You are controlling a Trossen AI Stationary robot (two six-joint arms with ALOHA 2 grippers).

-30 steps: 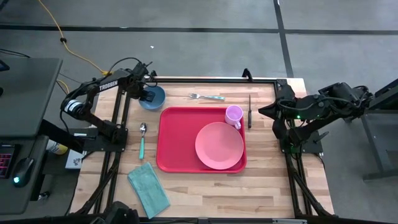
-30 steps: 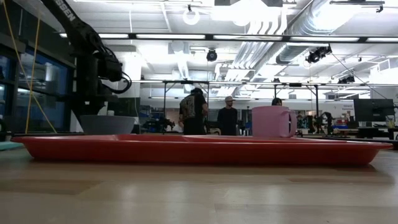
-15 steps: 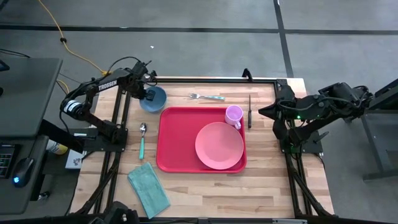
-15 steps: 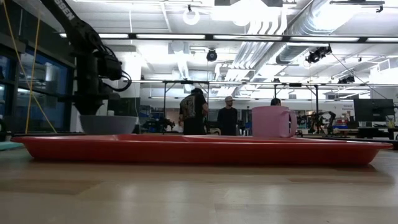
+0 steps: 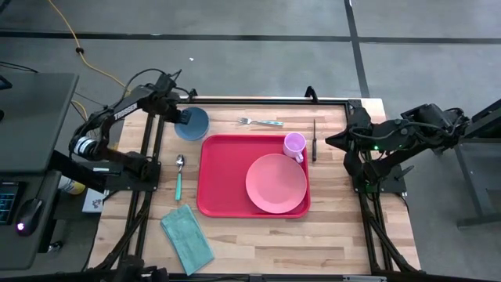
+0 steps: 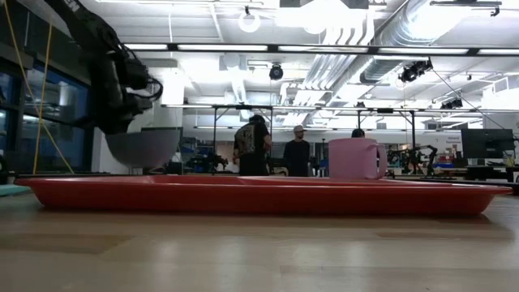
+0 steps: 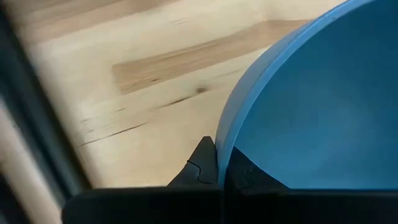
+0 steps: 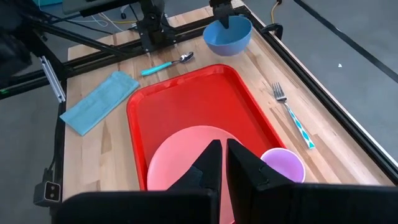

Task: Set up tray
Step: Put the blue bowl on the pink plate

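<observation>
One red tray [image 5: 227,176] lies mid-counter, carrying one pink plate [image 5: 275,183] and one pink cup [image 5: 294,145]. Beyond its far left corner, the left jaws [image 5: 182,117] are clamped on the rim of one blue bowl [image 5: 196,122], lifted and tilted. The right jaws [image 5: 329,141] hang closed and empty beside the tray's right edge.

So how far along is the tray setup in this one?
Done: plate and cup sit on the tray. In hand: the left gripper is shut on the bowl's rim, lifting it off the table. Left: fork, knife, spoon and napkin lie off the tray. The right gripper waits, shut.
</observation>
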